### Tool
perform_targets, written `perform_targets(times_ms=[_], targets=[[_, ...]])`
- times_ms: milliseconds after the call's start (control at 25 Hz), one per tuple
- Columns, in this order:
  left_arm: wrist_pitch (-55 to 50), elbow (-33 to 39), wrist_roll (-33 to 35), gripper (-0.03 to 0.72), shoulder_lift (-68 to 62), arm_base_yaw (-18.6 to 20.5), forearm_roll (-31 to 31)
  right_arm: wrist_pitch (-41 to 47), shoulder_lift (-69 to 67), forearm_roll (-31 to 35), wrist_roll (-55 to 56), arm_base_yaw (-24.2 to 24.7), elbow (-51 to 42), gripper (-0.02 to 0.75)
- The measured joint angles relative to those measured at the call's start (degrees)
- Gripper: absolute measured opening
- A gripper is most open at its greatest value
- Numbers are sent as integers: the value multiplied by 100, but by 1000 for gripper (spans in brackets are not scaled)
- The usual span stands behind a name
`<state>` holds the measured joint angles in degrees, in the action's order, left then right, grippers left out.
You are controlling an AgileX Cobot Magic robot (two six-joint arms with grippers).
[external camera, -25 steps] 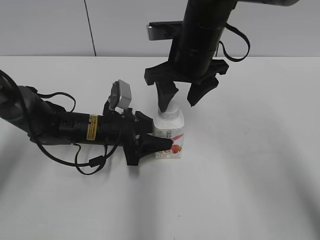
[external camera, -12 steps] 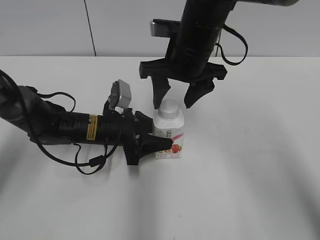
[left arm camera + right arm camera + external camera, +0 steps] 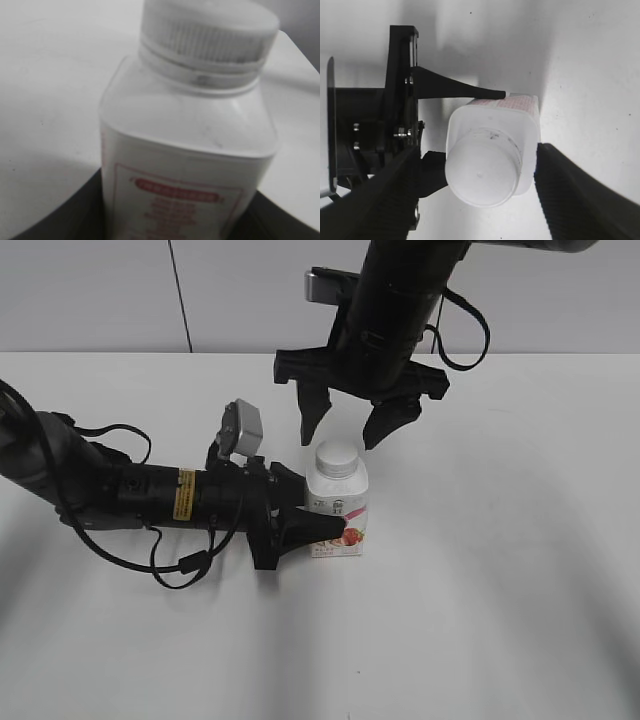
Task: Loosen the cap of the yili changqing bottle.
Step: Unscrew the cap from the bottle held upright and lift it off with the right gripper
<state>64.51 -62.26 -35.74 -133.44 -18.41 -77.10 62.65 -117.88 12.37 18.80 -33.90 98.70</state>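
Note:
The yili changqing bottle point(image 3: 338, 510) stands upright on the white table, with its white ribbed cap point(image 3: 336, 458) on its neck. My left gripper point(image 3: 315, 515) lies low on the table and is shut on the bottle's body; the bottle fills the left wrist view point(image 3: 190, 150), cap point(image 3: 207, 35) at the top. My right gripper point(image 3: 348, 430) hangs open just above and behind the cap, its fingers spread wide and apart from it. The right wrist view looks down on the cap point(image 3: 482, 169) between the open fingers point(image 3: 475, 192).
The left arm point(image 3: 120, 490) with its cables lies across the left side of the table point(image 3: 500, 620). The right arm point(image 3: 400, 300) comes down from the top middle. A grey wall stands behind the table's far edge.
My right gripper has turned a little and shifted slightly sideways above the bottle, its fingers still open. The left gripper and bottle have not moved.

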Motion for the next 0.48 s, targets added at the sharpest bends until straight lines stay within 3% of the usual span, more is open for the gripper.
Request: perform_targets(times_ms=[480], targets=[[0,0,-5,387,0,0,3,189,-183,5,114,0,16,540]])
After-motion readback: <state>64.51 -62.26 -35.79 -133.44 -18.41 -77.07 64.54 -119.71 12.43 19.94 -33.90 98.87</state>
